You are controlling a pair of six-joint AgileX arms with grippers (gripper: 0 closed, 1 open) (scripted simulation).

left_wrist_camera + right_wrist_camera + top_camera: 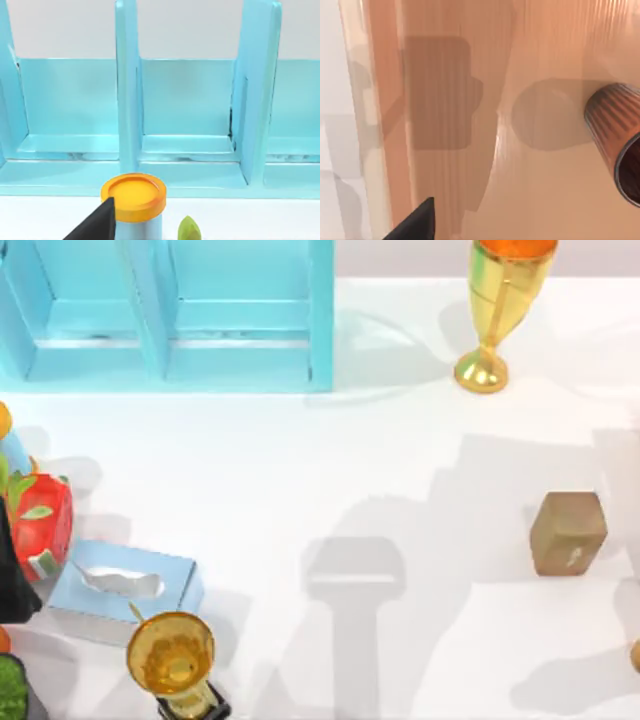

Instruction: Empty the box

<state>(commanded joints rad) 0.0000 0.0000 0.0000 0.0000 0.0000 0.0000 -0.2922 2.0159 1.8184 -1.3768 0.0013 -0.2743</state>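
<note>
Turquoise shelf [180,315], golden goblet [495,310], tan block [567,532], white table [330,470].

Very little of the robot shows. In the left wrist view, one of the left gripper's fingers [97,225] is a flat black wedge that ends in a point. The right gripper's finger [417,222] looks the same: plain black, smooth, pointed, no marks.
</note>
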